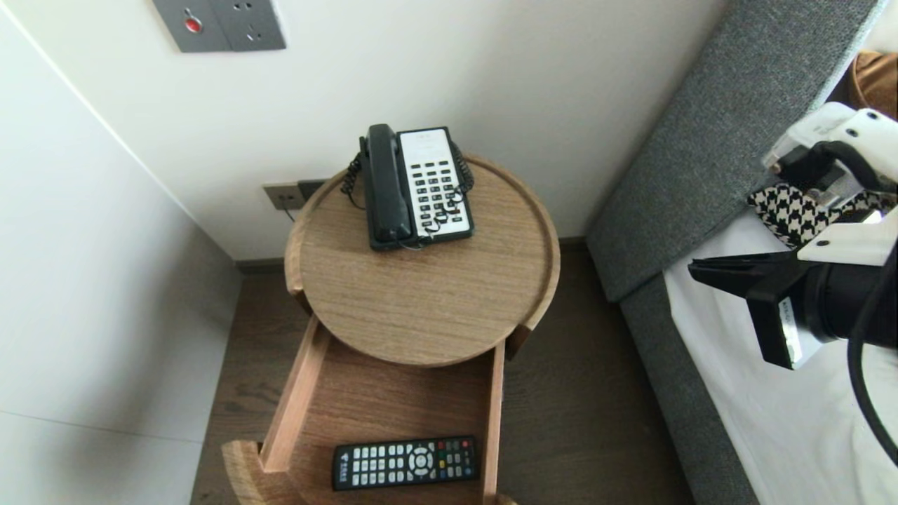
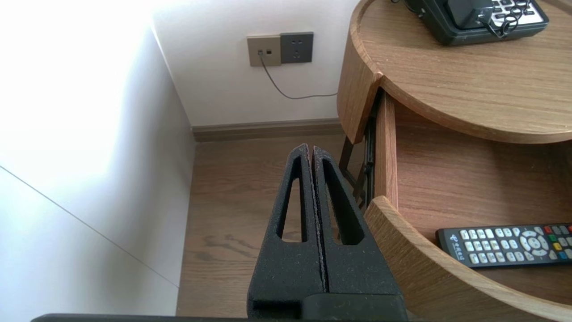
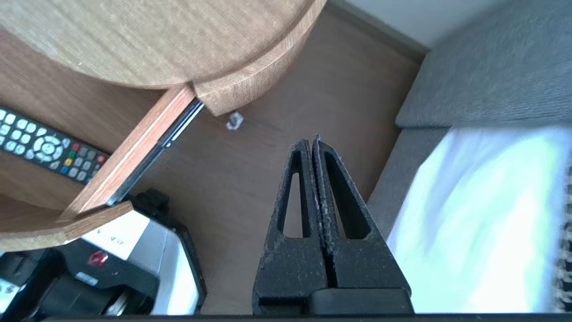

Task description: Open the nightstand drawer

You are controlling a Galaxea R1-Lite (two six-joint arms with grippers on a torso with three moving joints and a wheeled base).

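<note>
Jaws pressed shut on both grippers, gripping nothing. Right gripper (image 1: 694, 269) at 3 o'clock of table (image 1: 435, 308), over bed (image 1: 772, 435) edge, well apart from remote (image 1: 407, 462). Left gripper (image 2: 310, 150) parked over floor just beside drawer (image 1: 295, 396) front. Remote flat in open drawer, 6 o'clock from phone (image 1: 415, 186). Judged: drawer out, remote untouched.

The left gripper (image 2: 311, 148) hangs over the floor (image 2: 232, 201) with its fingers pressed together, holding nothing, just beside the curved front of the open drawer (image 2: 415, 259). A remote (image 2: 509, 243) lies flat inside the drawer, buttons up. The drawer juts out from under the round table (image 2: 469, 85), on which a phone (image 2: 478, 20) stands. A cable (image 2: 290, 91) runs from the wall socket (image 2: 280, 48) toward the table.
</note>
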